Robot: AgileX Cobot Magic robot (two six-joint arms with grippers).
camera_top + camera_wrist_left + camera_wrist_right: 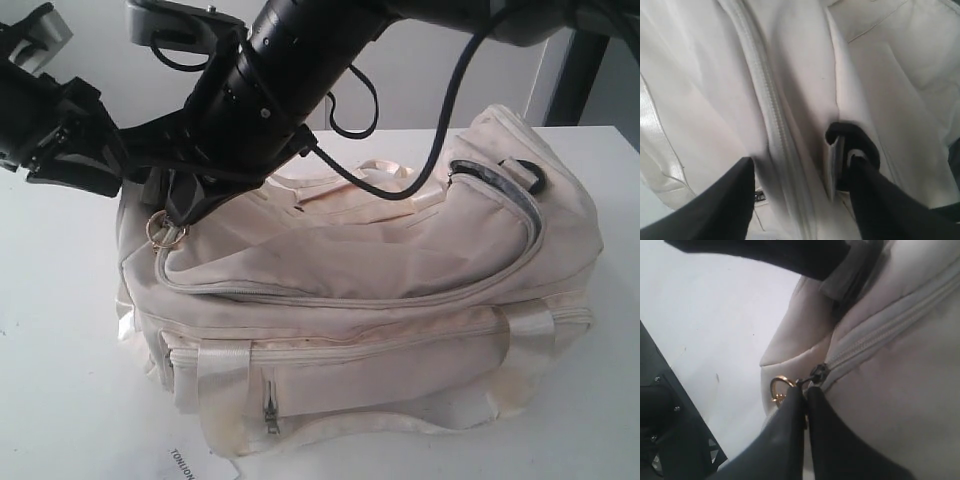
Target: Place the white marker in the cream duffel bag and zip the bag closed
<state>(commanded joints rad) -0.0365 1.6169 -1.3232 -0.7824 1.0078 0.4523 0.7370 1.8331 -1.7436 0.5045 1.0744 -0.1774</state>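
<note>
The cream duffel bag (380,280) lies lengthwise on the white table. My right gripper (185,215) reaches across to the bag's left end and is shut on the zip pull (817,372), with the gold keyring (780,387) hanging beside its fingertips. The main zip (350,298) runs shut along the bag's front from there. My left gripper (125,170) is at the same end, open, its fingers (730,200) standing wide apart astride a zip seam (772,125), one finger next to a black strap ring (860,142). The white marker is out of view.
A black strap ring (535,180) and a sliver of dark lining (490,172) show at the bag's right end. A front pocket zip (270,410) faces the camera. A white paper tag (190,462) with black letters lies on the table (60,350) by the front edge.
</note>
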